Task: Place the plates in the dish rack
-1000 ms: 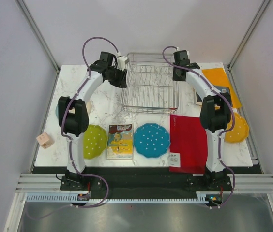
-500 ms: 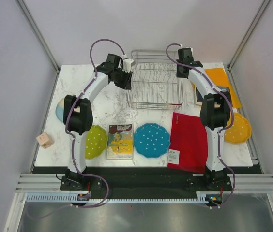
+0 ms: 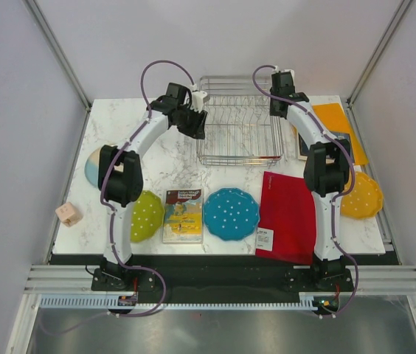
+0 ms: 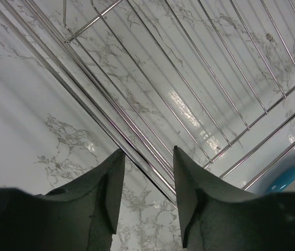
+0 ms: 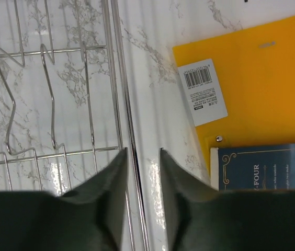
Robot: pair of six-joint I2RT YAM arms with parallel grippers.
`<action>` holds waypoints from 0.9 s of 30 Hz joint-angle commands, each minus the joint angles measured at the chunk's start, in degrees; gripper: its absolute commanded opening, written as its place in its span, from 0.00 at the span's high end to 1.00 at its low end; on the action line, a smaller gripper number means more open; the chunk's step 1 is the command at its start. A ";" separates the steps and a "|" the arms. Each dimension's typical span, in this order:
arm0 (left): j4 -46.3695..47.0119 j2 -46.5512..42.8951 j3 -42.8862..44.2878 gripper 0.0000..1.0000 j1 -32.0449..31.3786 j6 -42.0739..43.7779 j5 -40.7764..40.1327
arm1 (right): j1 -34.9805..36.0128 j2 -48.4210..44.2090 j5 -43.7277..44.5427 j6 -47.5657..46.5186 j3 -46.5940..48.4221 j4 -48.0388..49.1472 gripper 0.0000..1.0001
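The dish rack, a silver wire basket, stands at the back middle of the marble table with nothing in it. My left gripper is at its left side, open, with the rack's rim wire running between the fingertips. My right gripper is at the rack's right side, also open, straddling the right rim wire. Plates lie flat on the table: lime green, teal blue, orange-yellow, and a cream-and-pale-blue one partly hidden behind the left arm.
An illustrated book lies between the green and teal plates. A red folder lies in front of the rack's right corner. A yellow folder and a dark blue book lie right of the rack. A pink cube sits at the left edge.
The rack has slid back and to the right with both arms. Both grippers, shut on its side rims earlier, now stand open round the wires.
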 commanded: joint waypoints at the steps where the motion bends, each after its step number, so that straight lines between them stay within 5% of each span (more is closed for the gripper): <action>1: 0.05 -8.78 -1.49 0.46 0.04 -2.05 0.03 | -0.77 -3.73 4.48 -0.49 -1.00 2.75 0.43; 6: 0.58 -20.83 -6.06 0.36 0.04 -5.63 3.19 | -1.12 -16.12 4.39 -0.49 -8.46 1.86 0.25; 11: 5.05 -36.36 -26.24 0.33 0.04 -12.23 5.74 | -1.21 -32.70 4.84 4.42 -25.24 -1.20 0.21; 15: 14.62 -47.81 -52.22 0.36 -0.05 -18.72 7.15 | -1.21 -44.85 -13.92 4.09 -44.63 -3.50 0.17; 19: 21.49 -53.02 -64.41 0.44 0.04 -25.50 12.49 | -1.38 -51.99 -42.81 -1.44 -57.24 -0.87 0.17; 27: 30.80 -50.04 -73.21 0.72 -0.31 -32.18 20.50 | -1.47 -44.89 -55.98 -4.36 -65.17 0.99 0.23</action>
